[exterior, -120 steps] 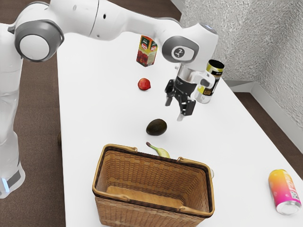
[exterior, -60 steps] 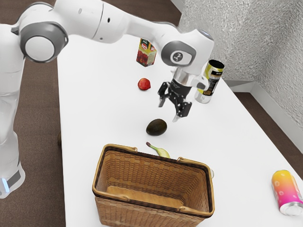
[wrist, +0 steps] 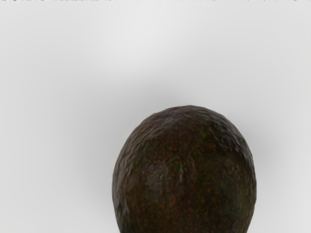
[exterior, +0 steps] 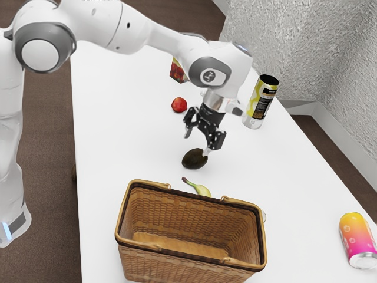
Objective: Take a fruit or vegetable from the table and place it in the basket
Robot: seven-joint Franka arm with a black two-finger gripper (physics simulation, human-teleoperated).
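Note:
My gripper [exterior: 197, 142] is open in the exterior view, its fingers apart just above the dark avocado [exterior: 194, 159]. One fingertip overlaps the avocado's upper edge in that view; whether they touch I cannot tell. From the hand, the avocado [wrist: 184, 170] looks large and close, lying on the white table. A yellow banana [exterior: 202, 190] lies partly hidden behind the rim of the brown wicker basket [exterior: 188, 266]. A red fruit [exterior: 179, 105] rests on the table, farther from the basket than the avocado.
A tall yellow and silver can [exterior: 260, 103] stands beyond the hand toward the exterior view's right. The red carton [exterior: 177, 71] is partly behind the arm. An orange and pink can [exterior: 357, 240] lies near the exterior view's lower right. The basket's two handles lie along its rim.
My gripper has moved toward the exterior view's left and slightly lower, coming closer over the avocado. The orange and pink can has shifted slightly and turned. The gripper has stayed open.

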